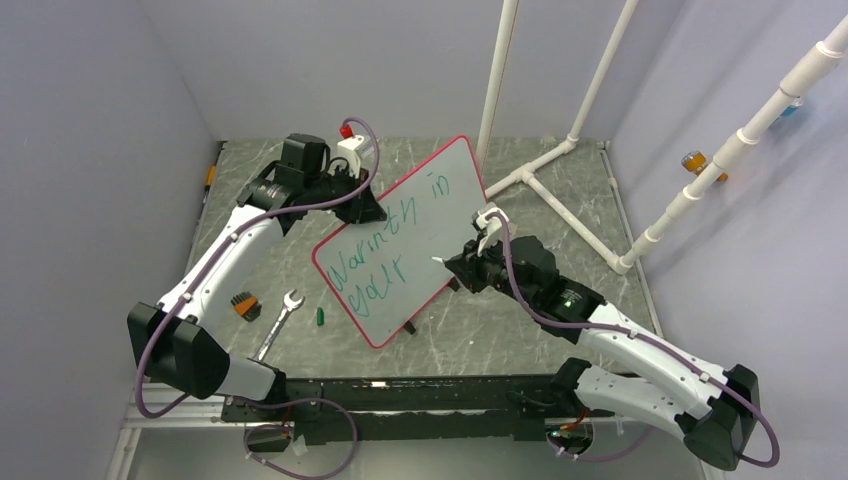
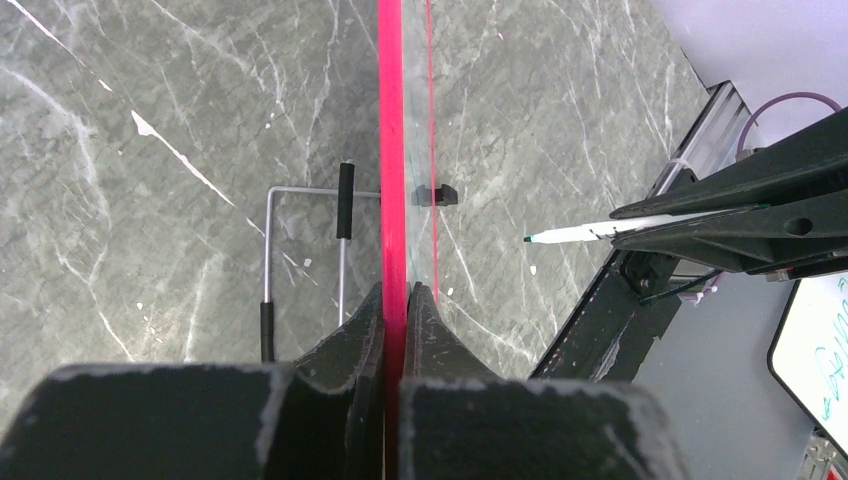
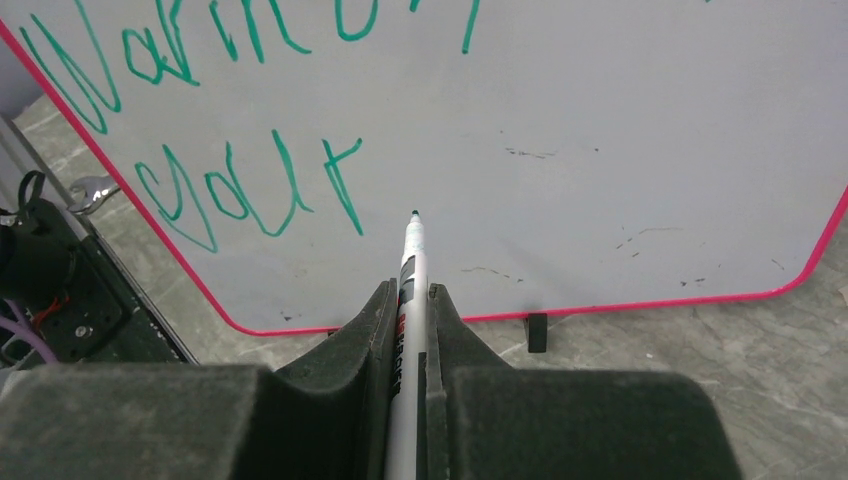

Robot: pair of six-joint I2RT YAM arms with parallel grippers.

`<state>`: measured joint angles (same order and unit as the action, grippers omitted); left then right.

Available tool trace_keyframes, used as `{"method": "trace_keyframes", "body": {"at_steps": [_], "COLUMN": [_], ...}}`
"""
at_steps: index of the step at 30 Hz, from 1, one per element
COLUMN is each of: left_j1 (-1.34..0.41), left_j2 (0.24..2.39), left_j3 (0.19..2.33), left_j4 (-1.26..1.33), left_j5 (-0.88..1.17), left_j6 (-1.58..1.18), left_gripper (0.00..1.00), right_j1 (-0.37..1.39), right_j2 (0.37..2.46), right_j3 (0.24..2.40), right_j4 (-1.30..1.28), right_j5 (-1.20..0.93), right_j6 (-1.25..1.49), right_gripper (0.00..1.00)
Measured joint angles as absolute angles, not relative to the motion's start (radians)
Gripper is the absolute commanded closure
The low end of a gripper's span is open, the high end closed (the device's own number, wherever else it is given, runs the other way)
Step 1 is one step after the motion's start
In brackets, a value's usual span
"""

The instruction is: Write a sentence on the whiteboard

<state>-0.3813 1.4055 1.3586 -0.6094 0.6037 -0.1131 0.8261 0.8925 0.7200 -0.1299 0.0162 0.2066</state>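
Note:
The whiteboard (image 1: 420, 225) with its red rim stands tilted on its wire stand in the middle of the table. Green lettering (image 1: 375, 255) in two lines reads about "Warmth in" and "your"; it also shows in the right wrist view (image 3: 240, 190). My left gripper (image 1: 368, 208) is shut on the board's top-left red rim (image 2: 392, 180). My right gripper (image 1: 462, 262) is shut on a white marker (image 3: 411, 260). The marker's green tip (image 3: 414, 213) sits just right of "your", a little way off the board's face. The marker also shows in the left wrist view (image 2: 600, 232).
A silver wrench (image 1: 279, 322), a small green cap (image 1: 320, 316) and an orange-and-black brush (image 1: 243, 304) lie left of the board. A white pipe frame (image 1: 560, 160) stands at the back right. The stand's wire (image 2: 300, 245) rests behind the board.

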Motion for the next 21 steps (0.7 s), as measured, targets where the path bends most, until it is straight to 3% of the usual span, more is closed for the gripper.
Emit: {"method": "trace_keyframes", "body": {"at_steps": [21], "left_j1": [-0.397], "left_j2": [1.404], "left_j3": [1.364], "left_j4": [-0.61], "left_j5": [0.58], "left_j6": [-0.11], "left_gripper": [1.0], "right_j1": [0.781], "right_j2": [0.997], "right_j3": [0.686], "right_j4": [-0.028], "right_j5": [-0.005], "right_j6": [0.171], "right_gripper": [1.0]}}
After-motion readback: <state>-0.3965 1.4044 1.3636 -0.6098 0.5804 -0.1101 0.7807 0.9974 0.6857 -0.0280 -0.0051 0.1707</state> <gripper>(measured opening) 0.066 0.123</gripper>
